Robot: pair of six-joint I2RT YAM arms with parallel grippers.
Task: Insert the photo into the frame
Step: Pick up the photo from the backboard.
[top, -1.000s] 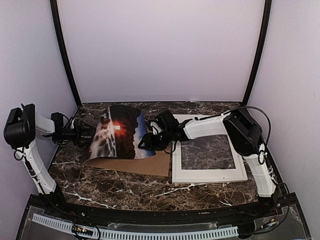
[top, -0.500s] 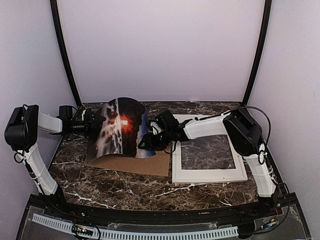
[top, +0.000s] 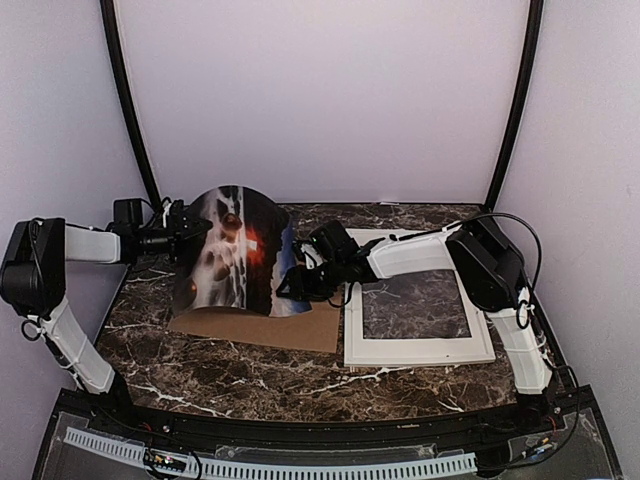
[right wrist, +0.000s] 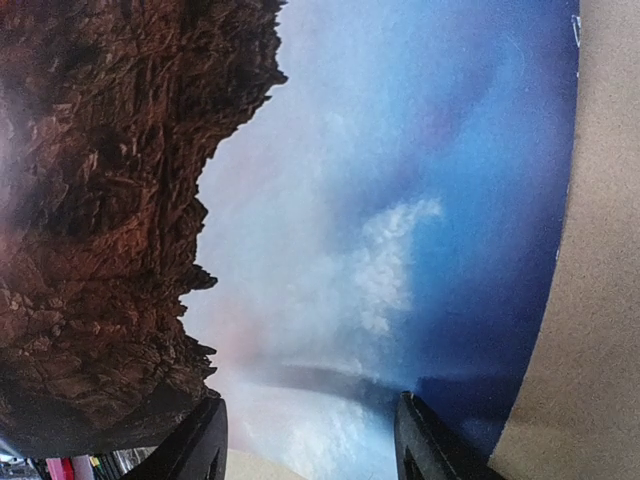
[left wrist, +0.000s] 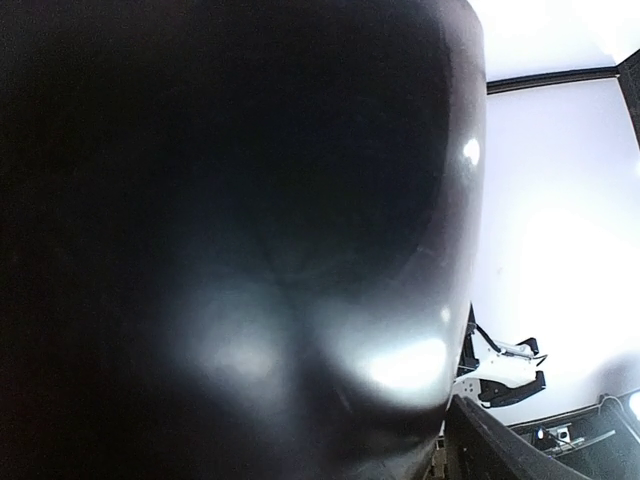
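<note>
The photo (top: 240, 255), a red sun over dark rocks, stands bowed up in a tall arch left of centre. Its right, blue-sky edge rests on the brown board. My left gripper (top: 188, 235) is raised against the photo's lifted left edge. A dark shiny sheet (left wrist: 250, 250) fills the left wrist view and hides one of the jaws. My right gripper (top: 292, 283) sits low at the photo's right edge. In the right wrist view, the right gripper (right wrist: 310, 400) is open, both fingers apart on the photo (right wrist: 330, 200). The white frame (top: 418, 350) lies flat to the right, with marble showing through it.
A brown backing board (top: 280, 328) lies under the photo, its edge (right wrist: 600, 250) just beyond the print. The right arm (top: 420, 250) reaches across the frame's far edge. White walls and two black poles close in the marble table (top: 250, 385).
My left gripper has risen and moved back and to the right. The photo's left edge rose with it, so the print went from a low curl to a tall arch. The right arm stayed put.
</note>
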